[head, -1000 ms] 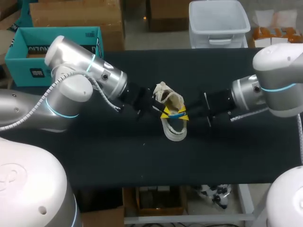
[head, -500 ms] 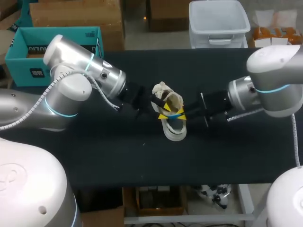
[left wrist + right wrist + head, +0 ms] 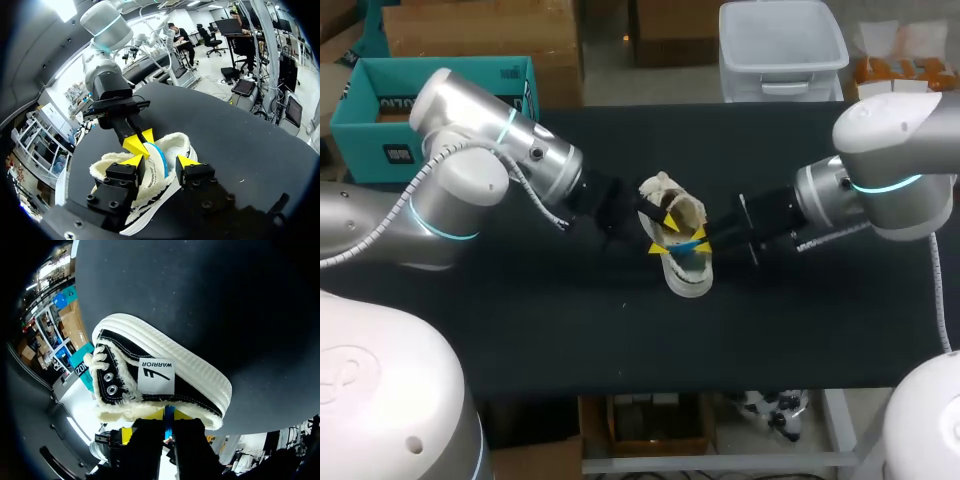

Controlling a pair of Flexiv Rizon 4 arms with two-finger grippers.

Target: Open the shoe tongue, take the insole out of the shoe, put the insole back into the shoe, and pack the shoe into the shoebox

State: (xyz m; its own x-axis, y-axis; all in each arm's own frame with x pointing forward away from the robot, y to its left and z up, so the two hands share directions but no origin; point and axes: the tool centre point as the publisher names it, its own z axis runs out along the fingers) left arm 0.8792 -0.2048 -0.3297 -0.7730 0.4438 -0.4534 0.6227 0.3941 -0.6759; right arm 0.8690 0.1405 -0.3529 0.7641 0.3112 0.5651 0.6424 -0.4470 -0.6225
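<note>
A black shoe (image 3: 686,277) with a white sole and fleecy lining lies mid-table, its opening facing up. In the right wrist view the shoe's side shows upside down. Its white insole (image 3: 691,246) with a blue edge sticks out of the opening. My right gripper (image 3: 701,240) is shut on the insole (image 3: 169,416), whose thin edge shows between the yellow tips (image 3: 168,415). My left gripper (image 3: 662,236) stands open at the shoe's collar. Its fingers (image 3: 135,161) straddle the insole (image 3: 156,167), just short of my right gripper (image 3: 139,142).
The teal shoebox (image 3: 430,105) stands open at the back left, beside my left arm's elbow. Bare black tabletop (image 3: 570,330) lies in front of the shoe and to both sides.
My left gripper has gone from shut to open at the shoe's collar. My right gripper has drawn slightly towards the shoe and tightened on the insole. The shoe has barely shifted.
</note>
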